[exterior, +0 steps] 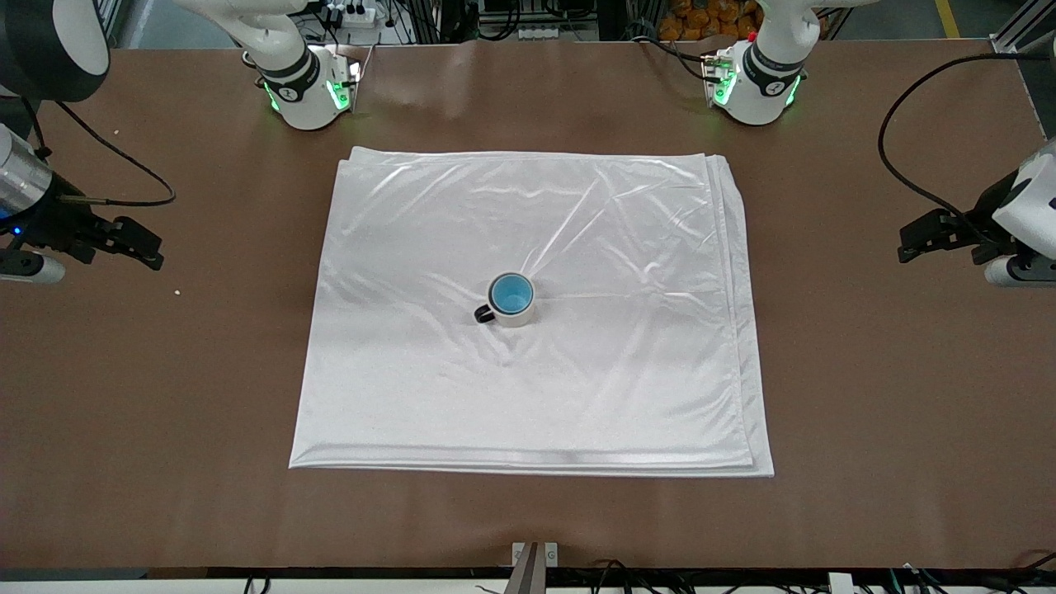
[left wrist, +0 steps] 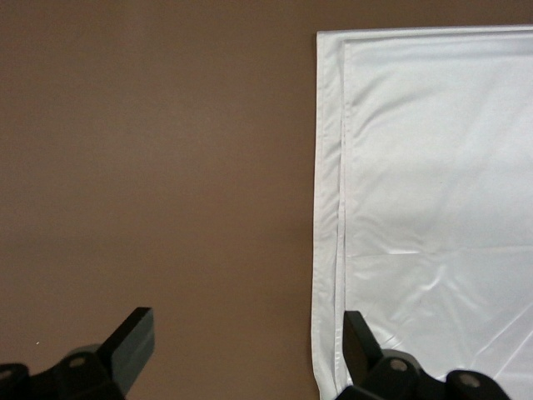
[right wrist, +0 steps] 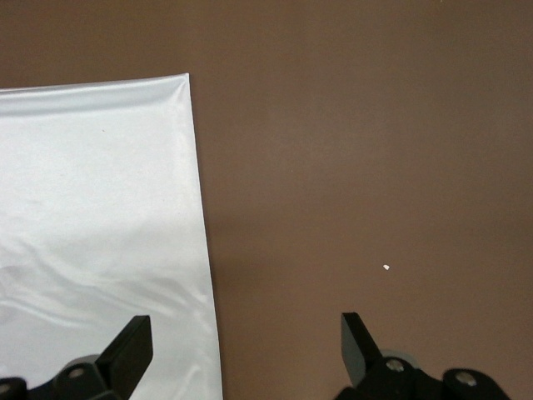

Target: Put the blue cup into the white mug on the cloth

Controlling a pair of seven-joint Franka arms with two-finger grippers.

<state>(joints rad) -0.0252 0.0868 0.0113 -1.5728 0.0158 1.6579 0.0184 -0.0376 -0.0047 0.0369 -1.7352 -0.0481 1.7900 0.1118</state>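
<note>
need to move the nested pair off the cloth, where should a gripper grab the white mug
Grip the white mug across its outer wall from straight above, fingers clear of the black handle. It stands upright mid-cloth, and the blue cup fills its mouth, so a rim pinch likely won't fit.

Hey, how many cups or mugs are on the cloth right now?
2. The white mug stands near the middle of the cloth, and the blue cup sits nested inside it. No others show; both wrist views show only cloth edge and table.
</note>
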